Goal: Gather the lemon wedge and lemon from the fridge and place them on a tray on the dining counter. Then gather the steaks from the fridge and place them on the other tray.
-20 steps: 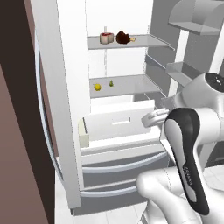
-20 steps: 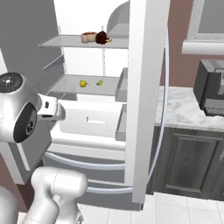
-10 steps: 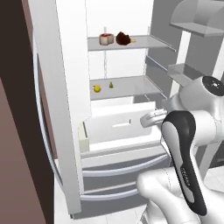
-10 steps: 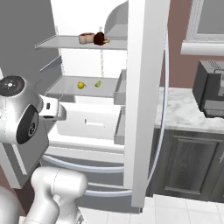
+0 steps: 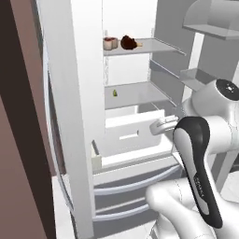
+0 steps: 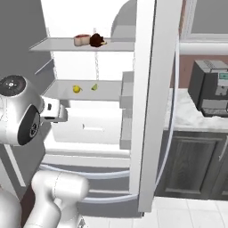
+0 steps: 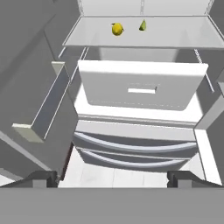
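Note:
The fridge stands open in front of me. A yellow lemon (image 6: 77, 89) (image 7: 117, 29) and a small green lemon wedge (image 6: 94, 87) (image 7: 142, 25) (image 5: 115, 93) lie side by side on the middle shelf. On the shelf above lie two steaks, one pinkish (image 6: 82, 39) (image 5: 110, 43) and one dark brown (image 6: 97, 41) (image 5: 130, 43). My gripper (image 7: 113, 178) is open and empty. It hangs well short of the fridge, aimed at the drawer below the lemon shelf. The trays and dining counter are out of view.
A white drawer (image 7: 140, 89) juts out under the lemon shelf, above the freezer drawers (image 7: 131, 151). An open door with bins (image 7: 41, 109) flanks the left; the other door (image 6: 151, 102) stands at the right. A coffee machine (image 6: 213, 89) sits on the marble counter (image 6: 187, 118).
The food and shelves have slid slightly left in both base views, so the base has moved. The door post now hides the lemon in the left base view. The gripper stays open.

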Tool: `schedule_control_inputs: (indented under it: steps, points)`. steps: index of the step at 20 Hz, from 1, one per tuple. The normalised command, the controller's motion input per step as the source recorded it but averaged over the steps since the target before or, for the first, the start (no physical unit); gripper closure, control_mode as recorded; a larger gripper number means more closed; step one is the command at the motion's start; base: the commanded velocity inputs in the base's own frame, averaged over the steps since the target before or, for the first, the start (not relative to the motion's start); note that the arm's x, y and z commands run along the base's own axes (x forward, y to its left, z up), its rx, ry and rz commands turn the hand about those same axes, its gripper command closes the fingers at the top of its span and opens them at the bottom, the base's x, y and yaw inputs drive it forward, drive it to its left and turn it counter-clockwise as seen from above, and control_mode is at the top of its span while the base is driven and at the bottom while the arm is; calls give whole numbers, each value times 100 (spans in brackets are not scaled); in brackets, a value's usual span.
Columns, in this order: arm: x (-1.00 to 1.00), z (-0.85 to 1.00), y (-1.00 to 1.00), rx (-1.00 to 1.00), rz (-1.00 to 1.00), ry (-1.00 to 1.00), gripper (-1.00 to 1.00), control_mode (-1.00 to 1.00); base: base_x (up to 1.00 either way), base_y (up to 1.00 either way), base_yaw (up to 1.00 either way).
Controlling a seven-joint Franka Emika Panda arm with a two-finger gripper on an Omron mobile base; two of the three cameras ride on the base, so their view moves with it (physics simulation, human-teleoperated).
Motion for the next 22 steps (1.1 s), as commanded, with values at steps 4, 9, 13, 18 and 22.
schedule_control_inputs:
  steps: [4, 9, 13, 18, 22]
  points:
    - [0, 0, 0, 0, 0, 0, -100, 100, 42, 49, -19]
    - [0, 0, 0, 0, 0, 0, -100, 100, 31, -5, -3]
    - [0, 0, 0, 0, 0, 0, -100, 100, 9, -33, 0]
    - [0, 0, 0, 0, 0, 0, -100, 100, 33, -21, 0]
    - [0, 0, 0, 0, 0, 0, -100, 100, 54, -9, 1]
